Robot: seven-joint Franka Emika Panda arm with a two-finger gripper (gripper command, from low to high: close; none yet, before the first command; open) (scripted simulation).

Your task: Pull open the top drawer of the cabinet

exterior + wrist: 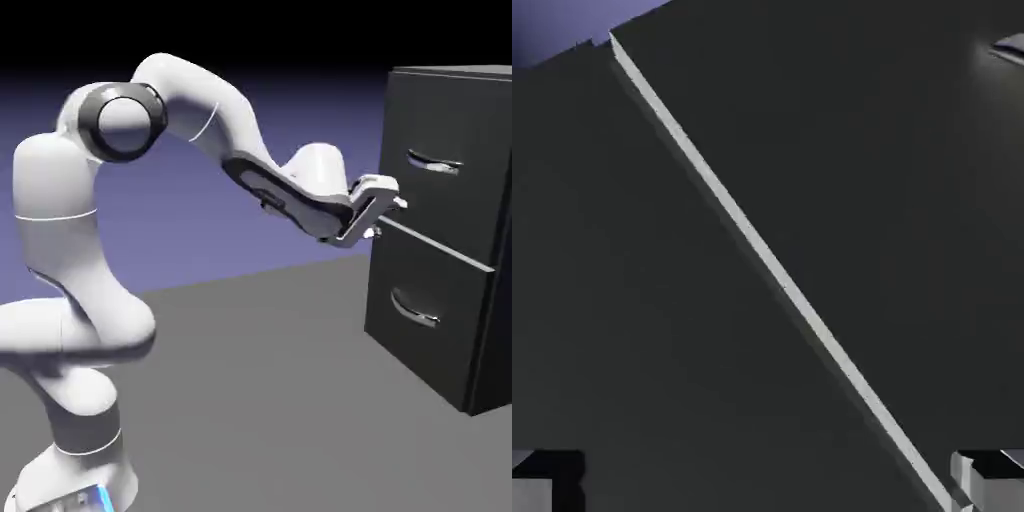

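Note:
The dark grey cabinet [490, 300] stands at the exterior view's right. Its top drawer [470, 205] looks flush with the lower front, and its curved silver handle [435, 162] is free. My gripper [383, 207] is open at the cabinet's near edge, level with the seam between the two drawer fronts, below and to the left of that handle and holding nothing. In the hand view a pale seam [777, 275] runs diagonally across dark drawer fronts. My gripper [758, 484] shows wide-spread fingertips [990, 478]. A handle end [1009, 45] peeks in at the top right; I cannot tell whose.
The lower drawer [420, 330] with its own silver handle [414, 309] sits under the top one. The cabinet stands on a grey floor [260, 400]. My arm's elbow and forearm [290, 195] stretch across from the left.

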